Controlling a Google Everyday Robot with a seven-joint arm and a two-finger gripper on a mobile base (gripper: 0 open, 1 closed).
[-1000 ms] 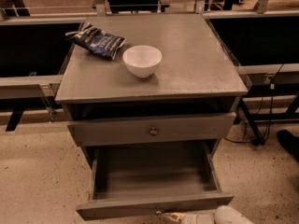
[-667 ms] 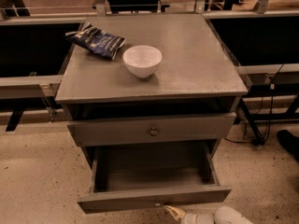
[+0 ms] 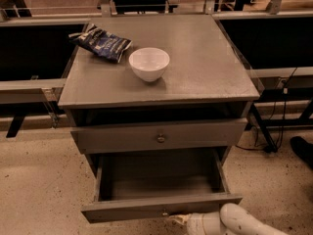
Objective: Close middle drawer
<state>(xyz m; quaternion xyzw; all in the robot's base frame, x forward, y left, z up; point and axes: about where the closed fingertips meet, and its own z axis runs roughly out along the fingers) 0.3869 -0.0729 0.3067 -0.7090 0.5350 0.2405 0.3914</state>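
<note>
The middle drawer is a grey wooden drawer with a small round metal knob. It stands pulled far out of the grey cabinet, and its deep plain box is empty. My gripper is at the bottom edge of the view, with its tip against the drawer front just right of the knob. My white arm runs off to the lower right. The drawer above sticks out slightly.
A white bowl and a dark blue snack bag lie on the cabinet top. Dark tables with metal rails stand to the left and right. Cables and a table leg are right of the cabinet, on a speckled floor.
The middle drawer's front has moved back toward the cabinet, so less of the box shows. My gripper has followed it inward, staying against the front.
</note>
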